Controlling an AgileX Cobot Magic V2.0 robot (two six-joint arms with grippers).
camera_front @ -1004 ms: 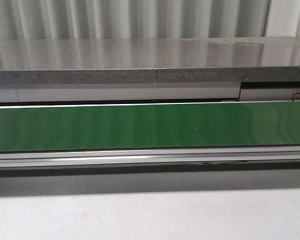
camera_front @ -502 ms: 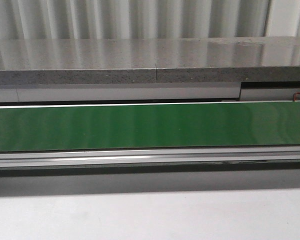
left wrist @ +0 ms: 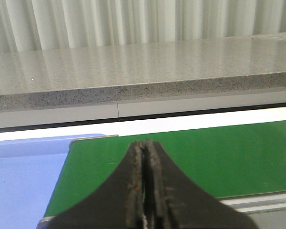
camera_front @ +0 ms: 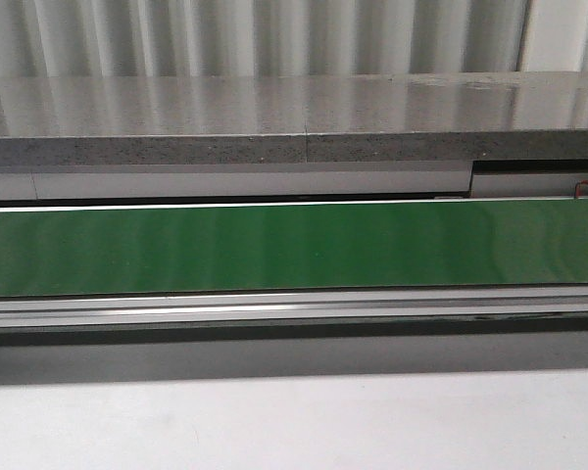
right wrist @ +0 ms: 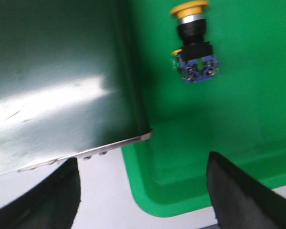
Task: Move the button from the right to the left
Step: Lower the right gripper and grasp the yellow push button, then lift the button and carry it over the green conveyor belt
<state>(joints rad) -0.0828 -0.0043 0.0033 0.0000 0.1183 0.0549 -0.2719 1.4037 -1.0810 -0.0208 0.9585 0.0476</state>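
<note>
Front view: a green conveyor belt [camera_front: 294, 247] runs across the middle of the frame, with a grey speckled counter [camera_front: 274, 117] above it and a pale surface along the bottom. No arm, tool or button shows here.

Left wrist view: the left tool [left wrist: 144, 157] rises from the bottom centre, its two dark fingers pressed together and clenched on nothing. It hangs over the belt's end; a pale blue tray [left wrist: 24, 176] fills the lower left, probably the drop-off spot.

Right wrist view: the right tool [right wrist: 143, 191] is released, its two dark fingers spread wide at the lower left and lower right corners. The button [right wrist: 194, 43] lies on its side in the upper right, inside a green bin [right wrist: 157, 191], yellow cap toward the top edge, well apart from both fingers. The wide spread suits a coming grasp
</note>
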